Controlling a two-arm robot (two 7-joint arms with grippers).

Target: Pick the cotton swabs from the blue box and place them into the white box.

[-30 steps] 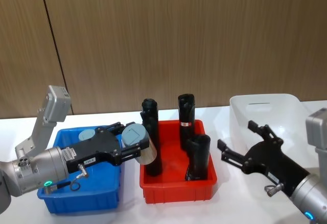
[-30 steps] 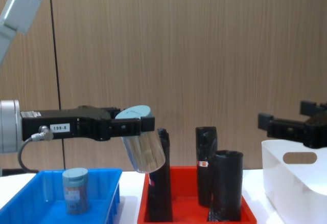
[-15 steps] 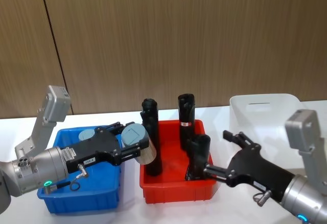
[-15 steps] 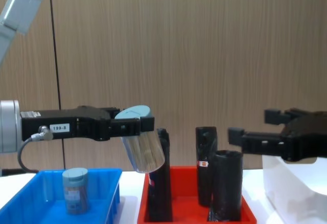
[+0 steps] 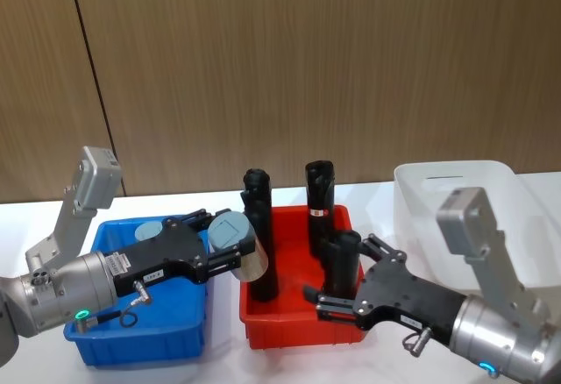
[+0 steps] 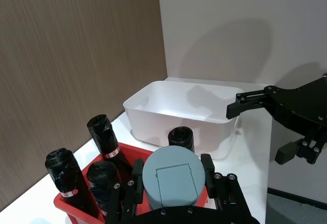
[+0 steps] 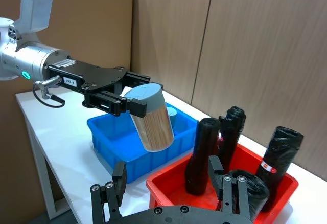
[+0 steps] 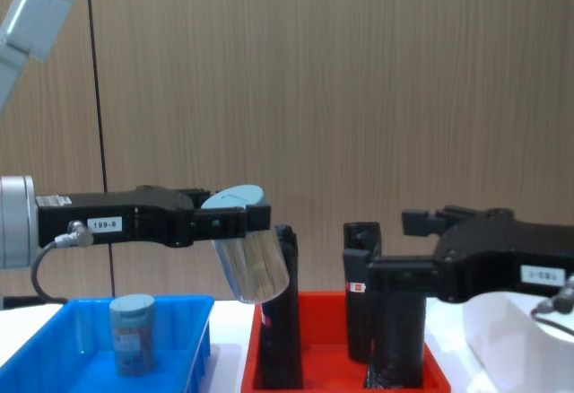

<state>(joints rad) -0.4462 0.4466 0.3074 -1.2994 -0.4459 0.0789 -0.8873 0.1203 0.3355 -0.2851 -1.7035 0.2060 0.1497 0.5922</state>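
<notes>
My left gripper (image 5: 235, 245) is shut on one tub of cotton swabs (image 8: 253, 266), held tilted in the air between the blue box (image 5: 140, 349) and the red tray. Its blue-grey lid (image 6: 174, 178) faces the left wrist camera. A second tub of cotton swabs (image 8: 132, 332) stands in the blue box (image 8: 179, 301). My right gripper (image 5: 337, 266) is open and hovers over the front right of the red tray, close to a black roll and well apart from the held tub (image 7: 152, 116). The white box (image 5: 456, 187) sits at the far right behind the right arm.
A red tray (image 5: 302, 331) stands between the two boxes and holds four black rolls (image 5: 259, 235), (image 5: 320, 195), (image 5: 342, 266). The nearest roll (image 8: 395, 321) stands just behind the right gripper's fingers. A wood-panelled wall backs the white table.
My right gripper has swept left, from in front of the white box to over the red tray, staying open. The left gripper and its tub have not moved.
</notes>
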